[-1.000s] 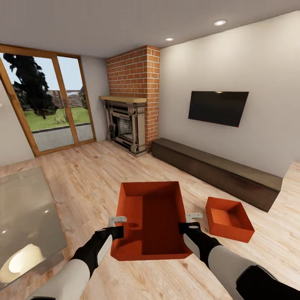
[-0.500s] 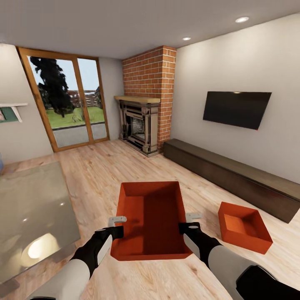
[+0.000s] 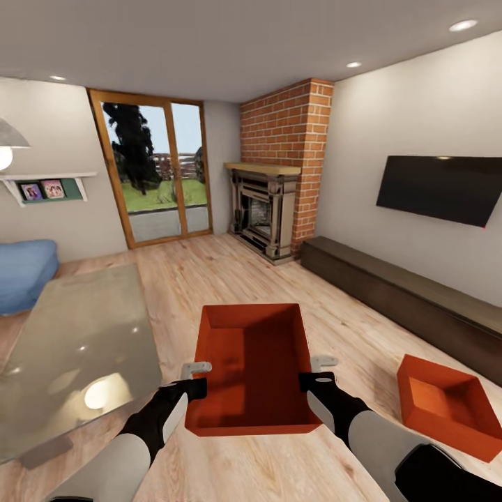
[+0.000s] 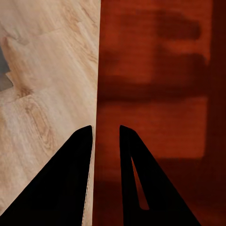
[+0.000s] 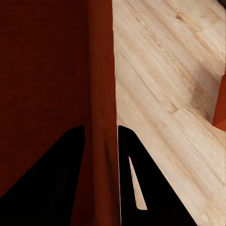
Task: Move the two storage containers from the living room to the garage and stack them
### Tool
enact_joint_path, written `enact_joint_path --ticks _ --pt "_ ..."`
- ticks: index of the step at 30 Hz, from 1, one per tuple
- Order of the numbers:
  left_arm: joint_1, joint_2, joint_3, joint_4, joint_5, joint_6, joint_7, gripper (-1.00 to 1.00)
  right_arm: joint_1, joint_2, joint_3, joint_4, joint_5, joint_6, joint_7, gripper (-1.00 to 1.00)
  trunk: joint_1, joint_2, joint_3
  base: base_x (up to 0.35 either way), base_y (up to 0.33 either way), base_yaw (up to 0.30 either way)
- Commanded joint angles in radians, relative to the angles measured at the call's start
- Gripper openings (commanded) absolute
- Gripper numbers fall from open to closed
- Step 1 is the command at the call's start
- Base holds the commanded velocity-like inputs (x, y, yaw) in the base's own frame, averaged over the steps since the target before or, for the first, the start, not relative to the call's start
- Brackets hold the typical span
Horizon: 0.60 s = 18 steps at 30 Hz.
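Observation:
One orange-red storage container (image 3: 254,362) hangs in front of me over the light wood living room floor, held by both arms. My left gripper (image 3: 195,373) is shut on its left wall and my right gripper (image 3: 322,369) is shut on its right wall. In the left wrist view, the left gripper (image 4: 106,132) straddles the thin wall edge of the container (image 4: 155,94). In the right wrist view, the right gripper (image 5: 100,129) clamps the container wall (image 5: 101,70). The second storage container (image 3: 446,404) sits on the floor at the lower right, and its corner (image 5: 220,106) shows beside my right gripper.
A glass table (image 3: 70,348) stands close on the left, with a blue sofa (image 3: 24,272) behind it. A brick fireplace (image 3: 268,209), a wall TV (image 3: 446,188) and a long low cabinet (image 3: 404,300) line the right side. Glass doors (image 3: 157,171) are at the back.
The whole view has swung left, so the room and the floor container have slid right in the picture. The held container and both grippers keep their place before me.

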Motion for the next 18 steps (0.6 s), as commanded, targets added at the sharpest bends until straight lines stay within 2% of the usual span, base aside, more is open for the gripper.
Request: enact_joint_path --ticks 1,18 --pt "-0.001 0.001 0.001 -0.003 -0.019 0.008 0.022 -1.00 -0.001 -0.003 0.011 0.000 0.002 0.008 -0.013 -1.00 0.001 -0.002 -0.002 0.000 0.000 0.290" --pt "-0.001 0.001 0.001 -0.003 -0.019 0.008 0.022 -1.00 -0.001 -0.003 0.011 0.000 0.002 0.008 -0.013 -1.00 0.001 -0.002 0.008 0.000 0.000 0.290"
